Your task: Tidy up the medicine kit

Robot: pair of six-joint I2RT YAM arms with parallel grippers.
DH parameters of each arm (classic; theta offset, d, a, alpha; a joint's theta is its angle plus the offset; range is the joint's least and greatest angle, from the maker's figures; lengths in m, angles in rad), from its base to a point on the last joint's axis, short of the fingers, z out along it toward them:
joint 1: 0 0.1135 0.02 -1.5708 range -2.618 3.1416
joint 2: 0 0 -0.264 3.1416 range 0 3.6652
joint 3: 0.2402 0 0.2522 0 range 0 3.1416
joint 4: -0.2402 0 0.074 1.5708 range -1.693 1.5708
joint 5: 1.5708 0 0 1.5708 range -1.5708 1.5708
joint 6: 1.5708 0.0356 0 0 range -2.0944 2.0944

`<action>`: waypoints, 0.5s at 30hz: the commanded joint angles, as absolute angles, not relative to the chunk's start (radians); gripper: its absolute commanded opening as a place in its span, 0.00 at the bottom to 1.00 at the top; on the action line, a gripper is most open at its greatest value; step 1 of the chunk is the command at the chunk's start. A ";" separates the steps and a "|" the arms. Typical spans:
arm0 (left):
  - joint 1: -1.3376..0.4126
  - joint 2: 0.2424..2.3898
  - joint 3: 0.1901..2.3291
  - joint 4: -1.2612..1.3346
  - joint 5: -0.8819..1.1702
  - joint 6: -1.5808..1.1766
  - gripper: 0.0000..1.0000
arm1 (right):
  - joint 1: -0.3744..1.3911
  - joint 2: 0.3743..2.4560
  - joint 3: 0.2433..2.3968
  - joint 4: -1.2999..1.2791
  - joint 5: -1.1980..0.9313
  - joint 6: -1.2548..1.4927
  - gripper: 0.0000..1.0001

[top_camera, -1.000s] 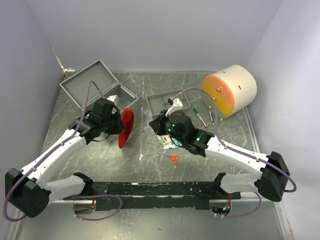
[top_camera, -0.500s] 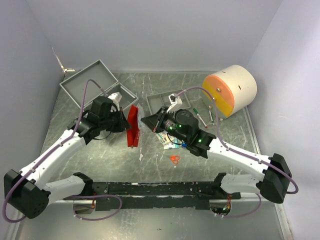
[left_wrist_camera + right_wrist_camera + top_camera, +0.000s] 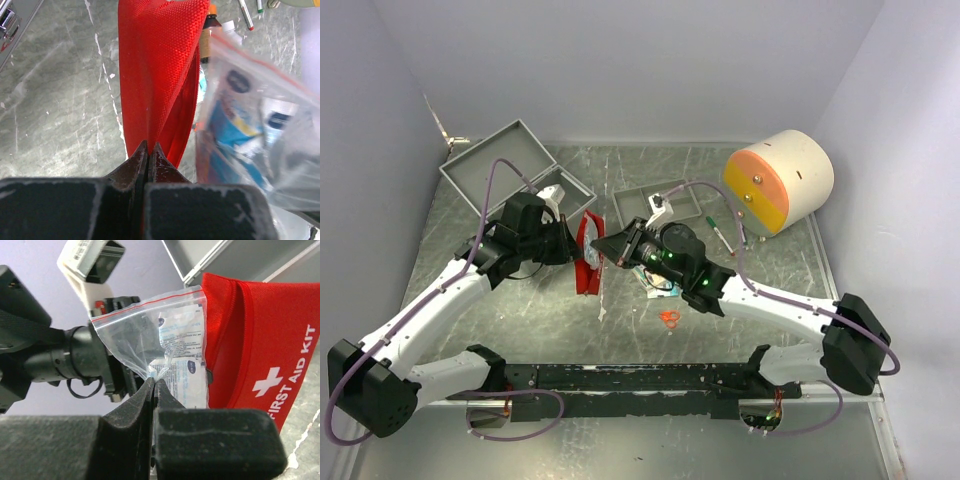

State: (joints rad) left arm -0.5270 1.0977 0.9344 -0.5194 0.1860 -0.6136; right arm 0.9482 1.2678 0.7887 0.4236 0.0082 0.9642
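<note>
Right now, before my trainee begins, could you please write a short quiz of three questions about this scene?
1. True or false: the left hand is shut on the red pouch.
2. What does the right hand hold? A) a spoon B) a clear zip bag C) a cup
3. Fill in: in the top view, the medicine kit lies far back and to the ____.
Key: 1 true; 2 B; 3 left.

CENTRE: red pouch (image 3: 588,268) and plastic bag (image 3: 150,335) stand between your left tool (image 3: 148,149) and right tool (image 3: 154,384), no gap to pass | BEHIND: divided tray (image 3: 640,195) and medicine kit (image 3: 500,158) block you | FAR RIGHT: drum (image 3: 790,175) fills the corner | NEAR: bare tabletop (image 3: 540,320) gives you room left of the orange scissors (image 3: 669,318)
</note>
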 commanded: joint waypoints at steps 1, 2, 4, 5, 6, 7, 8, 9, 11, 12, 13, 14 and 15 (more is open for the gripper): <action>-0.527 1.083 0.957 -0.487 0.217 -0.632 0.07 | 0.943 1.292 0.753 0.505 0.046 1.050 0.00; -0.527 1.084 0.963 -0.494 0.219 -0.634 0.07 | 0.944 1.298 0.750 0.505 0.054 1.072 0.00; -0.528 1.090 0.969 -0.503 0.226 -0.637 0.07 | 0.944 1.308 0.740 0.513 0.060 1.116 0.00; -0.527 1.093 0.972 -0.508 0.231 -0.634 0.07 | 0.944 1.314 0.735 0.520 0.063 1.135 0.00; -0.527 1.097 0.975 -0.511 0.234 -0.634 0.07 | 0.944 1.320 0.729 0.526 0.064 1.154 0.00; -0.528 1.098 0.975 -0.514 0.235 -0.634 0.07 | 0.944 1.328 0.723 0.533 0.070 1.178 0.00; -0.526 1.098 0.973 -0.515 0.235 -0.634 0.07 | 0.944 1.333 0.718 0.540 0.079 1.195 0.00; -0.528 1.097 0.971 -0.514 0.236 -0.636 0.07 | 0.944 1.336 0.713 0.550 0.085 1.210 0.00; -0.527 1.098 0.969 -0.509 0.246 -0.638 0.07 | 0.944 1.341 0.711 0.541 0.104 1.247 0.00; -0.528 1.098 0.966 -0.508 0.249 -0.638 0.07 | 0.944 1.343 0.714 0.539 0.112 1.256 0.00; -0.528 1.098 0.966 -0.508 0.250 -0.638 0.07 | 0.944 1.344 0.717 0.525 0.123 1.270 0.00; -0.527 1.100 0.966 -0.508 0.253 -0.637 0.07 | 0.944 1.345 0.722 0.509 0.133 1.291 0.00; -0.527 1.101 0.964 -0.509 0.255 -0.637 0.07 | 0.945 1.345 0.722 0.502 0.141 1.309 0.00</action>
State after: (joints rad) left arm -0.5270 1.0981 0.9360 -0.5209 0.2142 -0.6292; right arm 0.9482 1.3418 0.7231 0.4961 0.0807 1.2140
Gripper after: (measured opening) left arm 0.071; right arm 0.006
